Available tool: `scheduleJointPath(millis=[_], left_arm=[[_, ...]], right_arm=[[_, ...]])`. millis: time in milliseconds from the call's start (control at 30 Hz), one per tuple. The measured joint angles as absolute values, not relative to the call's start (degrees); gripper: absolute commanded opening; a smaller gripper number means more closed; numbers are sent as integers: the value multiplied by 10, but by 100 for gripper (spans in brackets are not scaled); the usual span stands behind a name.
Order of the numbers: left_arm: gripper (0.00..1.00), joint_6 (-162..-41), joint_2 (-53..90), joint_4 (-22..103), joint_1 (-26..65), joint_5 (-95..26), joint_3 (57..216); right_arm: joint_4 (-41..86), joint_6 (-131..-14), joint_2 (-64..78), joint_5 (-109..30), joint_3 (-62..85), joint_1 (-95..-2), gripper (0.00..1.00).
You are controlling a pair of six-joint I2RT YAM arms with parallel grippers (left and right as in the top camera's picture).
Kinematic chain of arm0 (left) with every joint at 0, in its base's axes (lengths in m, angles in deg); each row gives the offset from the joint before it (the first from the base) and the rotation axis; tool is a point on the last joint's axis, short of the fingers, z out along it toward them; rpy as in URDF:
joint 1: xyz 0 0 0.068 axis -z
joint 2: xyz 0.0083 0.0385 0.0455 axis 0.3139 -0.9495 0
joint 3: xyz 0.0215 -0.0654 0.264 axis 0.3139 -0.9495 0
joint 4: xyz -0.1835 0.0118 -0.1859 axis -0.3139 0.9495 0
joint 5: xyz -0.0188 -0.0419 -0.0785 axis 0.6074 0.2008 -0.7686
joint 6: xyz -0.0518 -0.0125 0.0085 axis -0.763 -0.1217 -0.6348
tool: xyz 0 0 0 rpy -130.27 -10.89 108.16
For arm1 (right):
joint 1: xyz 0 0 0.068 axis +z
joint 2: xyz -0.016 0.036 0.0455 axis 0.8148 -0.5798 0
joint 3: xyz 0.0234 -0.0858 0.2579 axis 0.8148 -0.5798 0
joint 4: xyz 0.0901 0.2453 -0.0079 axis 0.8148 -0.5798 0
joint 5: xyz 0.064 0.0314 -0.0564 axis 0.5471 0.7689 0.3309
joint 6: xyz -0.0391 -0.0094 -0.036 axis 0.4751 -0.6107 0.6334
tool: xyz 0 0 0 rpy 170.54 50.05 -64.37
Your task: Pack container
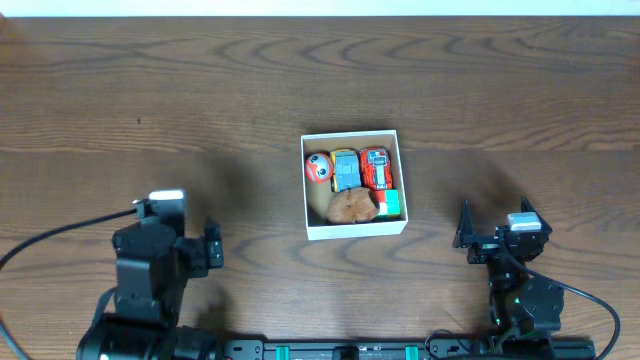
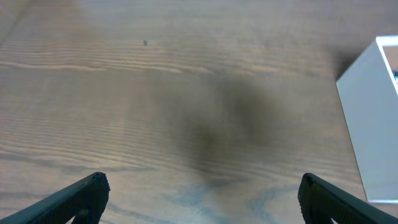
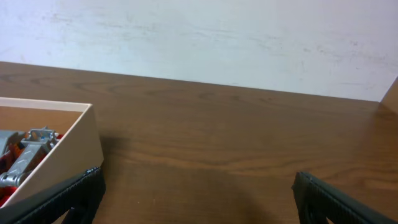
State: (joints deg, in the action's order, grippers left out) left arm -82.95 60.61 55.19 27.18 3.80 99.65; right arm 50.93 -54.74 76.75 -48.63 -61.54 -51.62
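Note:
The container [image 1: 354, 232] is a small square white box in the middle of the table. It holds an orange-and-white round toy [image 1: 318, 168], a blue-grey toy car [image 1: 345, 170], a red toy car [image 1: 376, 167], a brown lump [image 1: 352, 206] and a green-and-red block [image 1: 391, 204]. My left gripper [image 1: 213, 249] is open and empty at the lower left, well apart from the box. My right gripper [image 1: 465, 238] is open and empty at the lower right. The box wall shows in the left wrist view [image 2: 371, 118] and in the right wrist view [image 3: 59, 158]. Both pairs of fingers, the left [image 2: 200, 193] and the right [image 3: 194, 193], have only bare wood between them.
The dark wooden table [image 1: 200, 100] runs to a white wall [image 3: 217, 37] at the back. A black cable [image 1: 60, 235] trails from the left arm.

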Motion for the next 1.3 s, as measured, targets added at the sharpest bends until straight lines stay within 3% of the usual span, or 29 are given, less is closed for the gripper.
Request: scheduleJointPath(millis=[233,500,800,1300], left_arm=[[98,-831,748,490,235,32,884],[98,-847,869,299,218,27,712],[98,-840,893,70,218,22,579],[98,-828,894,73,202,12,578]], right_arm=[[509,-547,768,-486,-615,-516,99],[509,-547,768,-486,-616,-516,99],[510,-547,769,-486,-616,-516,99],[510,-547,769,-486,-616,-516,99]])
